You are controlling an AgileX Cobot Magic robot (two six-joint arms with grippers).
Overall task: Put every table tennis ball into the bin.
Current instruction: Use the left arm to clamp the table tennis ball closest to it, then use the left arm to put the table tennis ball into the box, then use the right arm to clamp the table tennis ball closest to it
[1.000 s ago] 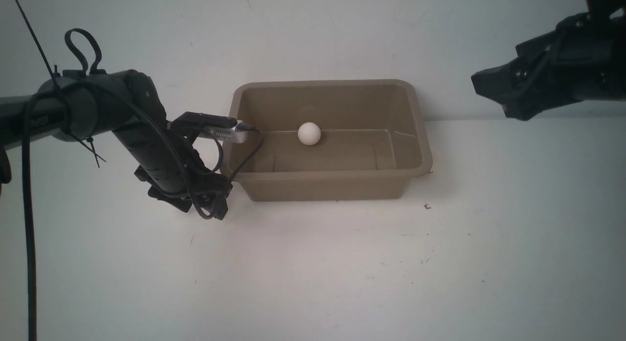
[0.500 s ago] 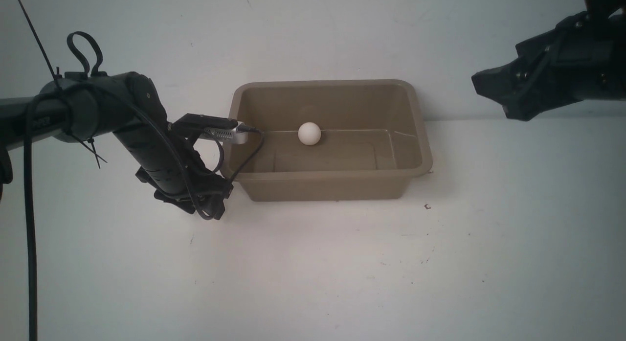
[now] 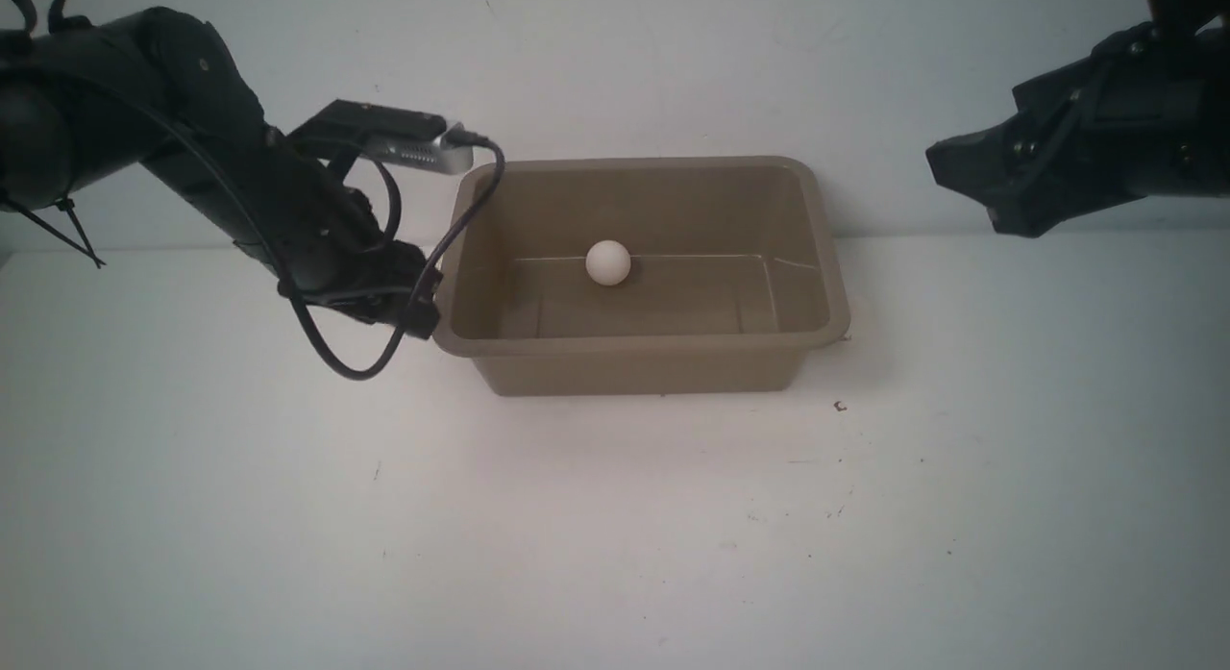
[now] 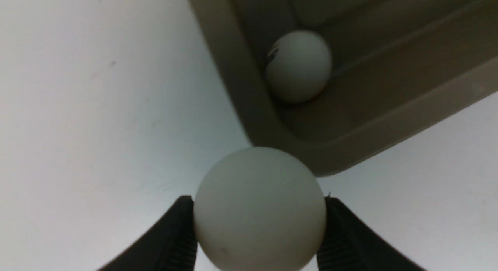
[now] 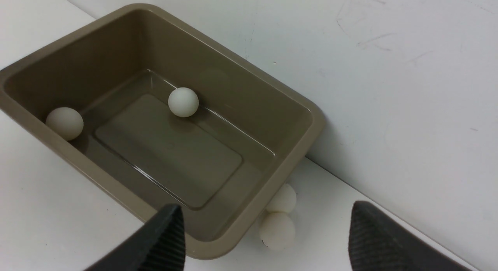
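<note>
Five balls (image 5: 183,102) (image 5: 64,123) (image 5: 277,231) (image 5: 284,197) (image 4: 260,208), one bin (image 5: 316,121)

A matte white table (image 3: 615,535) fills the lower part of the front view and runs back to a plain, pale grey-white wall (image 3: 673,64). The 2 meet in a straight horizontal seam. The tabletop carries faint scratches and a scatter of tiny dark specks, the clearest a small curled mark (image 3: 840,406) right of centre. In the right wrist view the wall shows thin grey scuff lines (image 5: 373,39). The light is soft and diffuse, brightest on the table's middle and dimmer toward its left and right sides and the near corners.
</note>
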